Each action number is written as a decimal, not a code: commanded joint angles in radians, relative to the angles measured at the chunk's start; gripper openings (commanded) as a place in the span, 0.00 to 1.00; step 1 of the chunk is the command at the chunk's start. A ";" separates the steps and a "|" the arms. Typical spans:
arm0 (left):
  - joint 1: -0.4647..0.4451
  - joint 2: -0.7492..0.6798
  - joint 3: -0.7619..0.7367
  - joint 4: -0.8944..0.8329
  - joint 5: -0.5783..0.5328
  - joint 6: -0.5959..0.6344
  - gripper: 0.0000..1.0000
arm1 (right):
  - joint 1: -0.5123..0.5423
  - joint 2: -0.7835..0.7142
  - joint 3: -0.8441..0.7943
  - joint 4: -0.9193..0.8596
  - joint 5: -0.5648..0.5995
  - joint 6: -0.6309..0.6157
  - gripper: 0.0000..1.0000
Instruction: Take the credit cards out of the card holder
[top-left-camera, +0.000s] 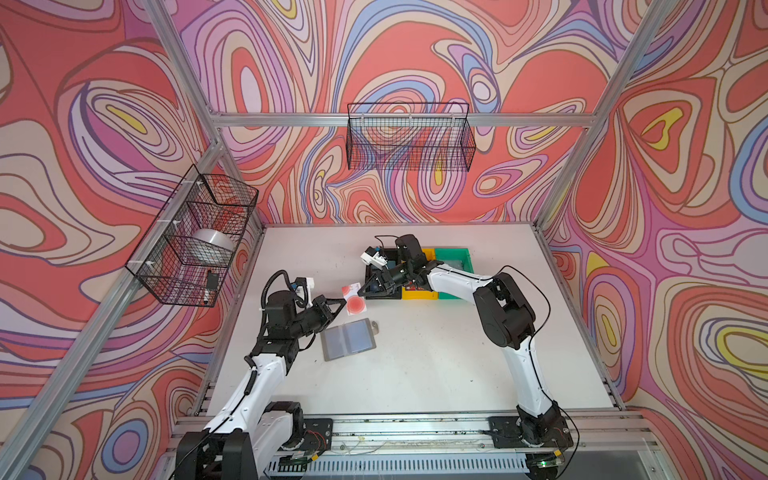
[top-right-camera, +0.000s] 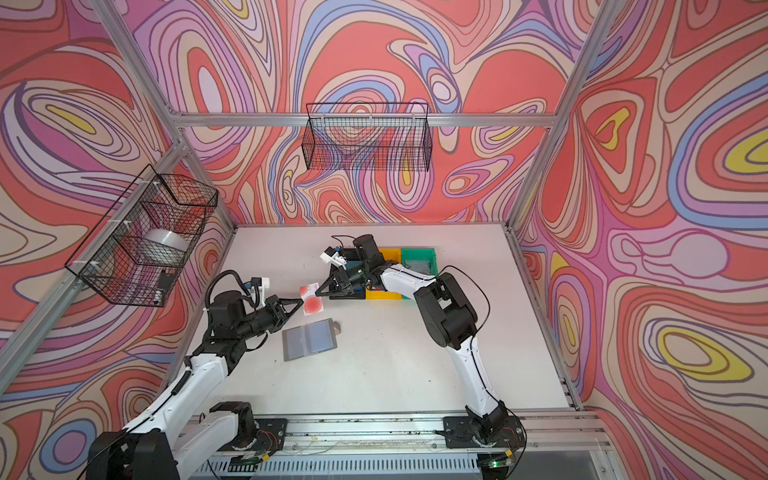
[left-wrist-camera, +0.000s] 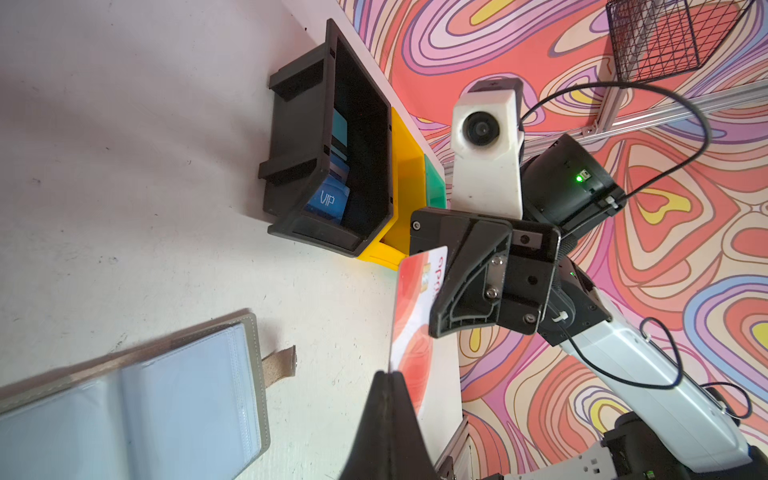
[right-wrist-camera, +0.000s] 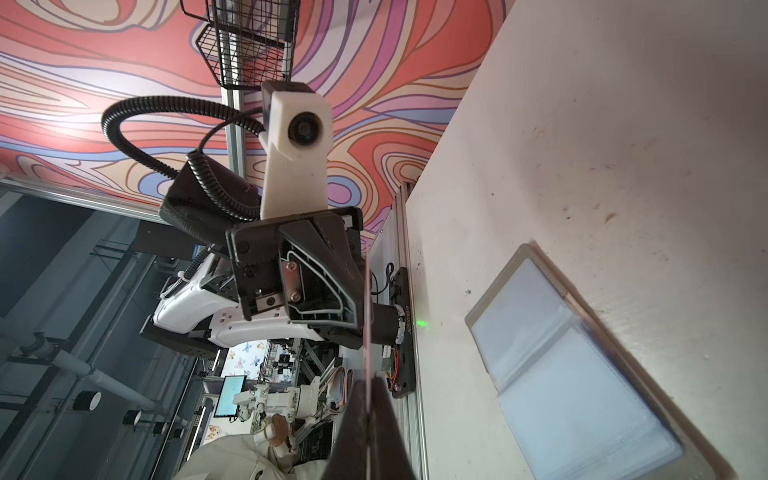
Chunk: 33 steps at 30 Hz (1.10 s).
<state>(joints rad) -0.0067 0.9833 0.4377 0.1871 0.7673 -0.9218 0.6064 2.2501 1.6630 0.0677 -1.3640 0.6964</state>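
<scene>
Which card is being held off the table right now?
The whitish card with the red spot, pinched between the left gripper and right gripper; the blue VIP card lies in the black bin.

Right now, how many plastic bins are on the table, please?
3, side by side: black bin on the left, yellow bin in the middle, green bin on the right.
</scene>
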 joint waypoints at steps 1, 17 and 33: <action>0.004 -0.001 0.004 0.025 0.006 -0.011 0.01 | 0.004 -0.059 -0.007 0.003 -0.035 -0.010 0.00; 0.005 0.066 0.184 -0.185 -0.034 0.147 0.41 | -0.143 -0.112 0.562 -1.426 0.701 -0.984 0.00; 0.005 0.288 0.283 -0.092 0.066 0.153 0.38 | -0.282 -0.299 0.474 -1.370 1.314 -1.439 0.00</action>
<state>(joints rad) -0.0067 1.2659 0.6918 0.0860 0.8104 -0.7921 0.3271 1.9514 2.1738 -1.3190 -0.1978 -0.5663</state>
